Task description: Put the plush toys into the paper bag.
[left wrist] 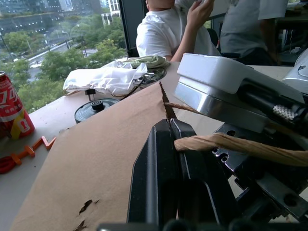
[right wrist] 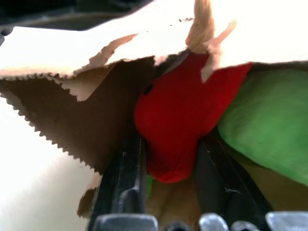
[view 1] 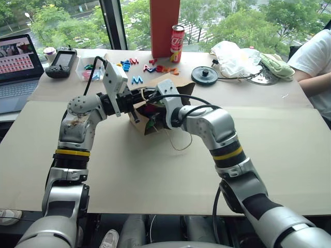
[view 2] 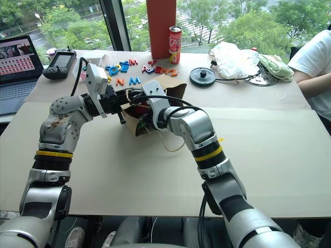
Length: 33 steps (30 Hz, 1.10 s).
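Observation:
The brown paper bag (view 1: 175,83) lies on its side in the middle of the table with its mouth toward me. My left gripper (left wrist: 169,126) is shut on the bag's serrated upper rim beside the twisted cord handle (left wrist: 240,147) and holds the mouth up. My right gripper (right wrist: 168,144) reaches into that mouth. Its fingers (right wrist: 126,173) stand apart on either side of the red plush toy (right wrist: 178,115), which lies between them inside the bag. The fuzzy green plush toy (right wrist: 269,130) rests in the bag right beside the red one.
Behind the bag lie colourful plastic letters (view 1: 137,66), a red cola can (view 1: 177,42) and a red post (view 1: 164,26). A black disc (view 1: 205,75), a white plastic bag (view 1: 235,57) and a pale green cloth (view 1: 276,64) sit far right by a person's arm (view 1: 315,62). A laptop (view 1: 18,62) stands far left.

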Motion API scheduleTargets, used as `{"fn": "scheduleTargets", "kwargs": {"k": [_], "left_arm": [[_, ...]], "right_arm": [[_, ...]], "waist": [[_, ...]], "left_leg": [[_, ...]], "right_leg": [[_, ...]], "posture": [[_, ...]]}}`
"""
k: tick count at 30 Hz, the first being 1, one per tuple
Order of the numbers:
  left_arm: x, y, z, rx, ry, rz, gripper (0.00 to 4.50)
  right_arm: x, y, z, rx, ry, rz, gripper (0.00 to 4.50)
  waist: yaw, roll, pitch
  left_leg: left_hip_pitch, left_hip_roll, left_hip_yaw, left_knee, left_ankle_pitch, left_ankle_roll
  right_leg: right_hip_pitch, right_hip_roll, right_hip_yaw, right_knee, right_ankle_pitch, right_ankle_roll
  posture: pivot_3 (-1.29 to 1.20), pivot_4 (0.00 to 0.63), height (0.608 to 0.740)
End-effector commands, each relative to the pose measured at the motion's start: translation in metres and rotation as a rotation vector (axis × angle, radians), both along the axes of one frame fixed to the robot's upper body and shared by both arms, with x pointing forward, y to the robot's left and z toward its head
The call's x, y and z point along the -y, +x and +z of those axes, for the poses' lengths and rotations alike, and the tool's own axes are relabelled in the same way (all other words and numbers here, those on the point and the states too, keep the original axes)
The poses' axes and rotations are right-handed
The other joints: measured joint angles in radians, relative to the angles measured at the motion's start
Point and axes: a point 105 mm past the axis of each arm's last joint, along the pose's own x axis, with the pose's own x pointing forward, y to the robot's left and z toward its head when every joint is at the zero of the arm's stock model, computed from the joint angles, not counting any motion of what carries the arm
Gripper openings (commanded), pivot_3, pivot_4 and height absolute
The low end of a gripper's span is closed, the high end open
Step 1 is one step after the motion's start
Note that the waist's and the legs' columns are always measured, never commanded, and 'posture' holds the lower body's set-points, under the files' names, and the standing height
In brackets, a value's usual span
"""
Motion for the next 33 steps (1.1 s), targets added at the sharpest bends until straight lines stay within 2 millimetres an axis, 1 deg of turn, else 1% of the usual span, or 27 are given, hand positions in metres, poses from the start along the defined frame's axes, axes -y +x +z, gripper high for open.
{"fn": "scheduleTargets", "kwargs": {"k": [1,4,5,6,12,14,16,19,22,26,30,33], "left_arm": [[0.002,-0.001,0.016,0.062,-0.001,-0.011,0.00],[0.002,-0.001,0.016,0.062,-0.002,-0.010,0.00],[0.002,-0.001,0.016,0.062,-0.002,-0.010,0.00],[0.002,-0.001,0.016,0.062,-0.002,-0.009,0.00],[0.001,0.000,0.016,0.063,-0.005,-0.004,0.00],[0.000,0.000,0.015,0.062,-0.006,-0.002,0.00],[0.000,0.000,0.015,0.061,-0.006,0.000,0.00],[0.000,0.000,0.014,0.060,-0.007,0.000,0.00],[0.000,0.001,0.014,0.059,-0.006,-0.002,0.00],[0.001,0.001,0.014,0.059,-0.005,-0.003,0.00],[0.001,0.001,0.015,0.060,-0.005,-0.004,0.00],[0.001,0.001,0.015,0.060,-0.005,-0.005,0.00]], "right_arm": [[0.000,0.000,0.018,0.064,0.053,-0.011,3.03],[0.006,-0.002,0.021,0.060,0.053,-0.012,4.10],[0.009,-0.003,0.021,0.059,0.050,-0.010,4.36],[0.014,-0.005,0.022,0.058,0.048,-0.011,4.45],[0.047,-0.014,0.020,0.059,0.022,-0.058,4.45],[0.059,-0.024,0.019,0.056,0.017,-0.076,4.45],[0.064,-0.033,0.014,0.047,0.000,-0.082,4.45],[0.064,-0.045,0.002,0.016,-0.019,-0.079,4.45],[0.066,-0.051,-0.013,-0.017,-0.054,-0.089,4.45],[0.064,-0.052,-0.024,-0.037,-0.078,-0.101,4.45],[0.055,-0.055,-0.032,-0.057,-0.077,-0.097,4.45],[0.051,-0.054,-0.046,-0.084,-0.093,-0.122,4.45]], "waist": [[0.000,0.000,0.000],[0.000,0.000,0.000],[0.000,0.000,0.000],[0.000,0.000,0.000],[0.001,0.000,0.000],[0.001,0.000,0.000],[0.001,0.000,0.000],[-0.002,0.000,0.000],[-0.003,0.000,0.000],[-0.002,0.000,0.000],[-0.002,0.000,0.000],[-0.002,0.000,0.000]], "left_leg": [[0.000,0.000,0.000,0.000,0.000,0.000],[0.000,0.000,0.000,0.000,0.000,0.000],[0.000,0.000,0.000,0.000,0.000,0.000],[0.000,0.000,0.000,0.000,0.000,0.000],[0.000,0.000,0.000,0.000,0.000,0.000],[0.000,0.000,0.000,0.000,0.000,0.000],[0.000,0.000,0.000,0.000,0.000,0.000],[0.000,0.000,0.000,-0.001,0.000,0.000],[0.000,0.000,0.000,0.000,0.000,0.000],[0.001,0.000,0.000,0.000,0.000,0.000],[0.001,0.000,0.000,0.000,0.000,0.000],[0.001,0.000,0.000,0.000,0.000,0.000]], "right_leg": [[0.000,0.000,0.000,0.000,0.000,0.000],[0.000,0.000,0.000,0.000,0.000,0.000],[0.000,0.000,0.000,0.000,0.000,0.000],[0.000,0.000,0.000,0.000,0.000,0.000],[0.000,0.000,0.000,0.000,0.000,0.000],[0.000,0.000,0.000,0.000,0.000,0.000],[0.000,0.000,0.000,0.000,0.000,0.000],[0.000,0.000,0.000,0.000,0.000,0.000],[0.000,0.000,0.000,0.000,0.000,0.000],[0.000,0.000,0.000,-0.001,0.000,0.000],[0.000,0.000,0.000,-0.001,0.000,0.000],[0.000,0.001,0.000,0.000,0.000,0.000]], "posture": [[0.00,0.150,0.739],[0.00,0.150,0.739],[0.00,0.150,0.739],[0.00,0.150,0.739],[0.00,0.150,0.739],[0.00,0.150,0.739],[0.00,0.150,0.739],[0.00,0.150,0.739],[0.00,0.150,0.739],[0.00,0.150,0.739],[0.00,0.150,0.739],[0.00,0.150,0.739]]}}
